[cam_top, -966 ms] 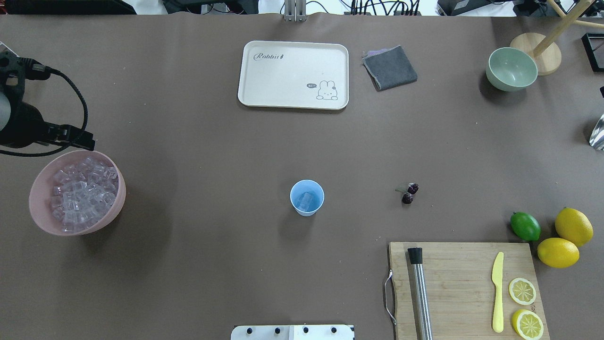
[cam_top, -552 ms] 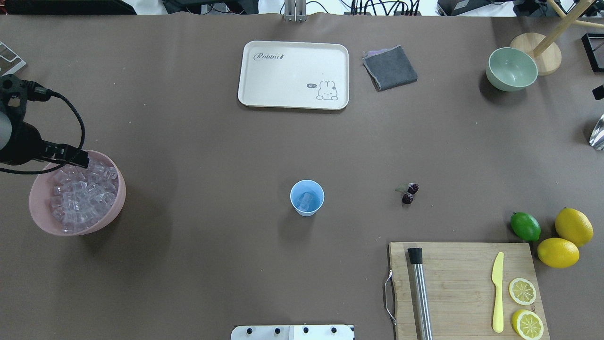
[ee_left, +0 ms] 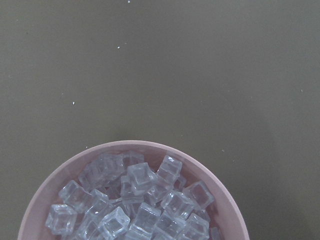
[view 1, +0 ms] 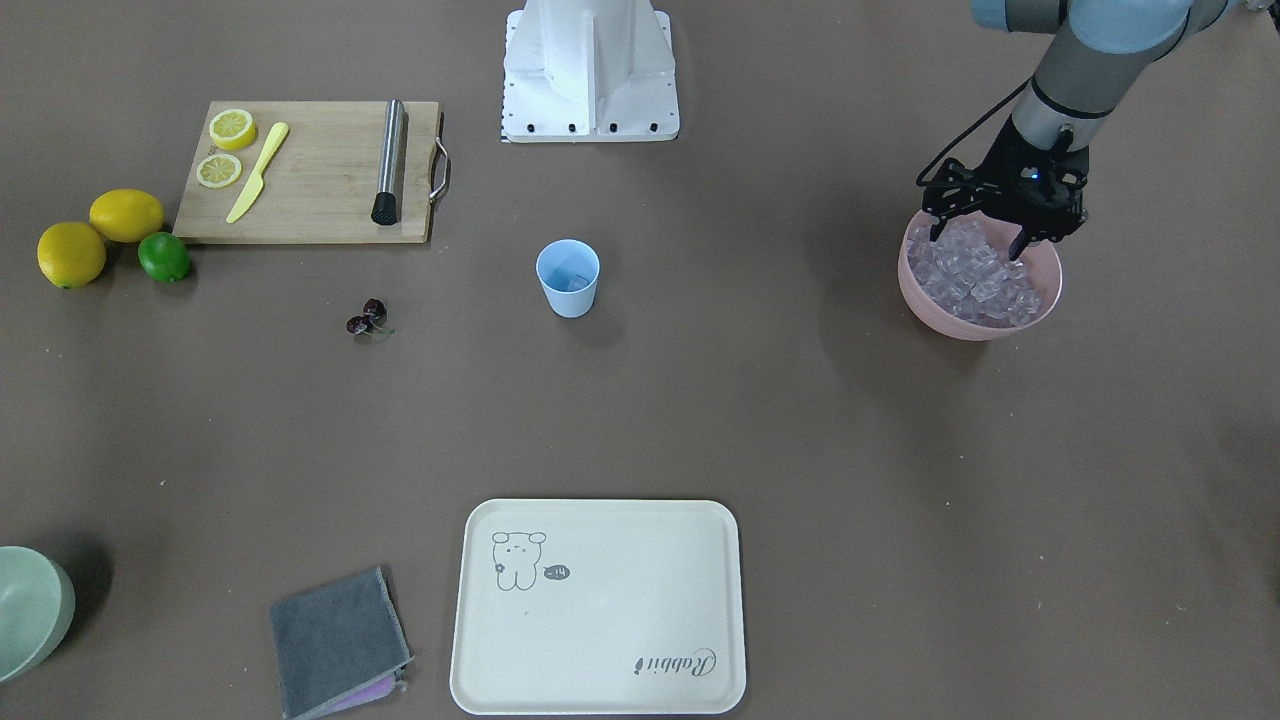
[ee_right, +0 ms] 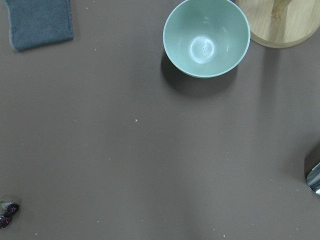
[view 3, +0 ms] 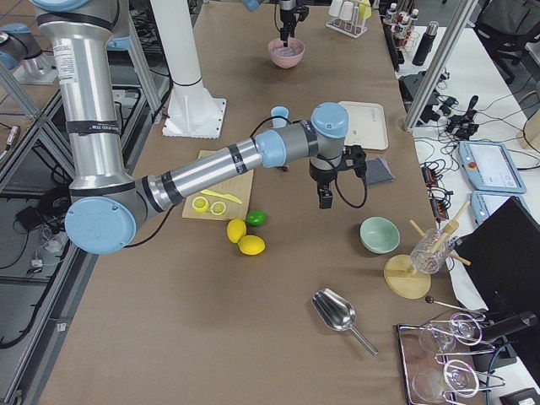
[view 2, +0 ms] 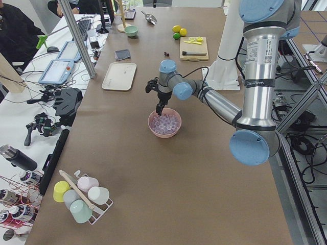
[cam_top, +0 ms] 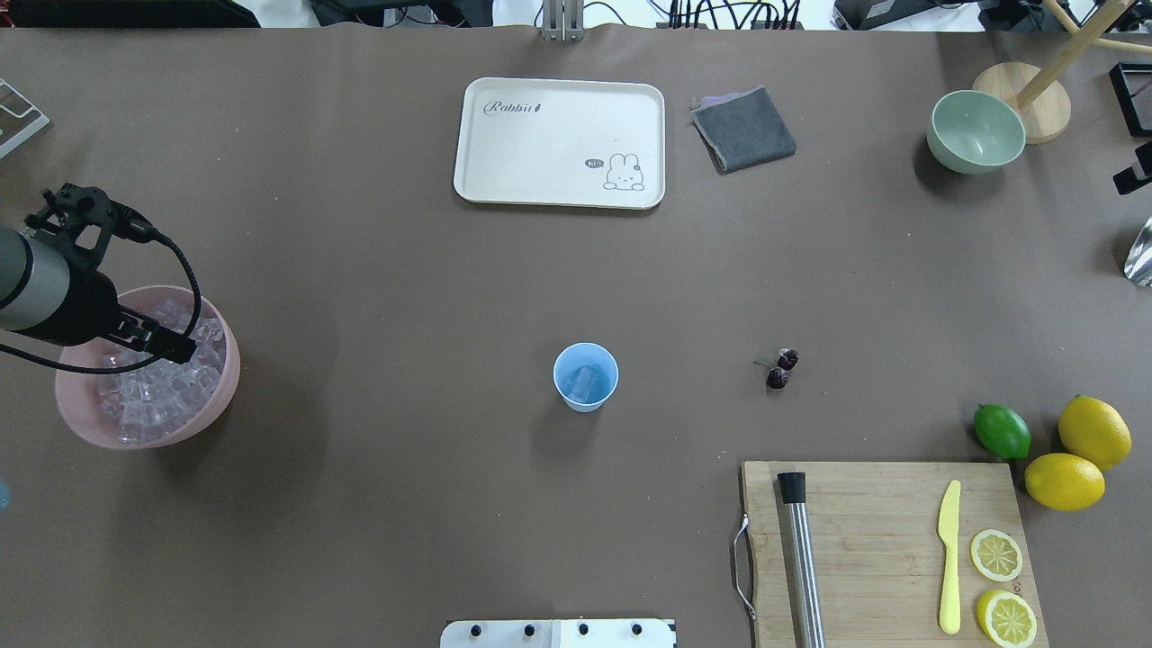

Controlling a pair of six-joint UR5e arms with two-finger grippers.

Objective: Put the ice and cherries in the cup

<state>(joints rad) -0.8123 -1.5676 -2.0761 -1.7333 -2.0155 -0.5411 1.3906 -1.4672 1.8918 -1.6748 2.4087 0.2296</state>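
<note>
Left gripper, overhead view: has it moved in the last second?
Yes. The left gripper has come from beyond the pink bowl's far rim to over its ice.

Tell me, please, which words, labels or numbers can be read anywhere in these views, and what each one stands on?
"Rabbit": cursive lettering in one corner of the cream tray.
"hi": in a small speech bubble beside the rabbit drawing on the same tray, only just legible.
The tablet screens beside the table in the exterior left view are too small to read. No other text shows.
</note>
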